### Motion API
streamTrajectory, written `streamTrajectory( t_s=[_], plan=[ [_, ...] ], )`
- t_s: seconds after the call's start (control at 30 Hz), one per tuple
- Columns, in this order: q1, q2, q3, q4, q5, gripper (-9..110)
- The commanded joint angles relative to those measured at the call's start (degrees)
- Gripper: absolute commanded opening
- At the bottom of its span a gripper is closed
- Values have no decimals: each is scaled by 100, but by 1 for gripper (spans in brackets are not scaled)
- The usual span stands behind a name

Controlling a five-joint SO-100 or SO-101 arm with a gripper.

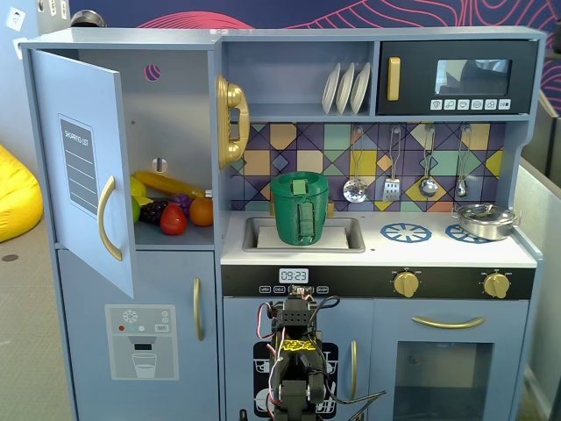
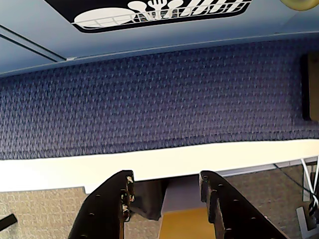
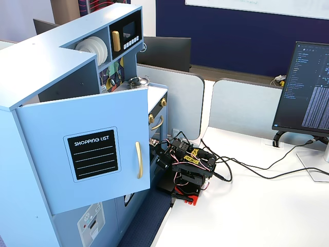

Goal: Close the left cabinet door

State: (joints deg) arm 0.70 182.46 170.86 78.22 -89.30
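The left cabinet door [image 1: 83,167] is a light-blue panel with a black "SHOPPING LIST" board and a curved gold handle [image 1: 107,217]. It stands swung wide open at the upper left of the toy kitchen. It also shows in the other fixed view [image 3: 87,154], sticking out over the table edge. My arm [image 1: 298,351] sits folded low in front of the kitchen's middle, well to the right of and below the door. In the wrist view my gripper [image 2: 166,179] is open and empty, and it points at a blue mat [image 2: 149,99] by the kitchen's base.
Toy fruit [image 1: 171,210] lies in the open cabinet. A gold phone [image 1: 232,121] hangs beside it and a green basket [image 1: 300,208] sits in the sink. The water-dispenser door [image 1: 140,338] below is shut. A monitor [image 3: 308,87] and cables [image 3: 247,167] are on the white table.
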Motion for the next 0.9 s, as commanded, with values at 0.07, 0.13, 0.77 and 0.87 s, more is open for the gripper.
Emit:
streamTrajectory(
  t_s=[0.07, 0.13, 0.77, 0.87],
  plan=[
    [167, -35, 88, 958, 281, 0],
    [167, -35, 88, 958, 281, 0],
    [-5361, -2180, -2382, -1995, 1318, 0],
    [-6425, -2540, -3243, -2320, 896, 0]
  ],
)
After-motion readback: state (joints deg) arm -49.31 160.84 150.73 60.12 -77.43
